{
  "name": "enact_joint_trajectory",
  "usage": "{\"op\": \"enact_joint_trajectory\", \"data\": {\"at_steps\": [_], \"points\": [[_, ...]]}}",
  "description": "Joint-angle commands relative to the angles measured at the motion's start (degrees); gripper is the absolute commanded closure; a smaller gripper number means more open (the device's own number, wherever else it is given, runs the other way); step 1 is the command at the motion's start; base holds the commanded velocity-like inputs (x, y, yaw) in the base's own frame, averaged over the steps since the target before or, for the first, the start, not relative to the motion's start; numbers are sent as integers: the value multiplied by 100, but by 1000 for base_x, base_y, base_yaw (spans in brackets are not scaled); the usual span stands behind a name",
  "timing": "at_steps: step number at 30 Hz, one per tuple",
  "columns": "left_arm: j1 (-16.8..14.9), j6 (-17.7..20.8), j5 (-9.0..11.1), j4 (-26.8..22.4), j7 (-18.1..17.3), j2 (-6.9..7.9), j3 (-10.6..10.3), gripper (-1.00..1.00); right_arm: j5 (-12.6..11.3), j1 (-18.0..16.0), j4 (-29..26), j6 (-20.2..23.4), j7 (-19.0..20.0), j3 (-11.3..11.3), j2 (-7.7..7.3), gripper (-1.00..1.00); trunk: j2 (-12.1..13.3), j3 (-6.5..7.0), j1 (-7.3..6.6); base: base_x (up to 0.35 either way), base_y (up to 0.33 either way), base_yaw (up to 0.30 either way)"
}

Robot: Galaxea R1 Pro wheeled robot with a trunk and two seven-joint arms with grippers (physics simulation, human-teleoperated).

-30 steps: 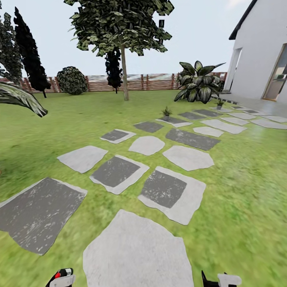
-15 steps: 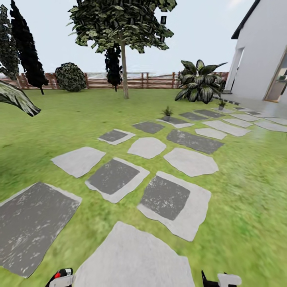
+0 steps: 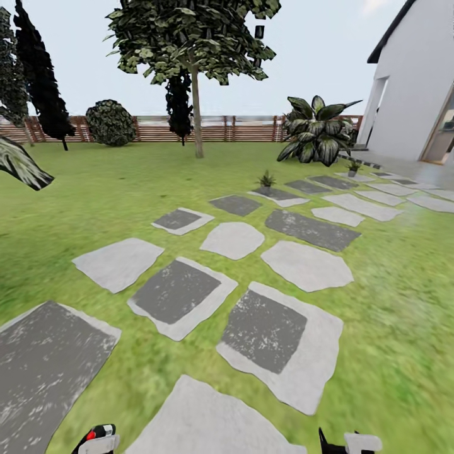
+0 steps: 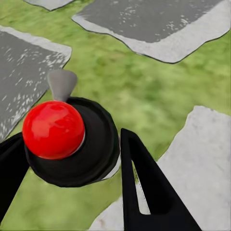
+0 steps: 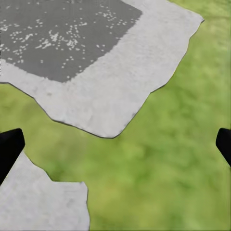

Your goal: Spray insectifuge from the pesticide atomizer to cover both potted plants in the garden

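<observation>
Left claw (image 4: 72, 159): its two dark fingers close around the pesticide atomizer (image 4: 72, 144), seen from above as a round black body with a red top and a pale grey trigger.
Right claw (image 5: 115, 144): spread wide, fingertips at the far edges of its wrist view, nothing between them.
Potted plants: the nearer potted plant (image 3: 267, 180) stands ahead and slightly right, partway along the stepping stones (image 3: 265, 328); the farther potted plant (image 3: 353, 168) lies further right, toward the house (image 3: 410, 94).
Key relation: both lie well ahead, to the right of the atomizer-holding arm.
Judgement: more driving looks needed before spraying.
</observation>
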Motion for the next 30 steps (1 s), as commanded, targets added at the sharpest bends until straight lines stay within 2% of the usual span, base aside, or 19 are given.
{"op": "enact_joint_trajectory", "data": {"at_steps": [1, 16, 21, 30], "points": [[-3, -17, 41, 5, -3, 1, -15, 100, 60, -4, 5, -18, -1, -48, 1, -100, -2, -5, 2, 335, 0, 0], [-4, -26, 69, -3, 67, 15, 8, 100, 60, -4, 5, -26, -1, -51, 10, -100, -2, -5, 2, 336, 0, 0], [-2, -25, 20, -3, 61, 3, -7, 100, 60, -4, 5, -22, -1, -49, 10, -100, -2, -5, 2, 335, 0, -175], [-4, -19, 58, -3, 58, 1, -8, 100, 60, -4, 5, -26, 17, -48, 6, -100, -2, -5, 2, 336, 0, -16]]}}
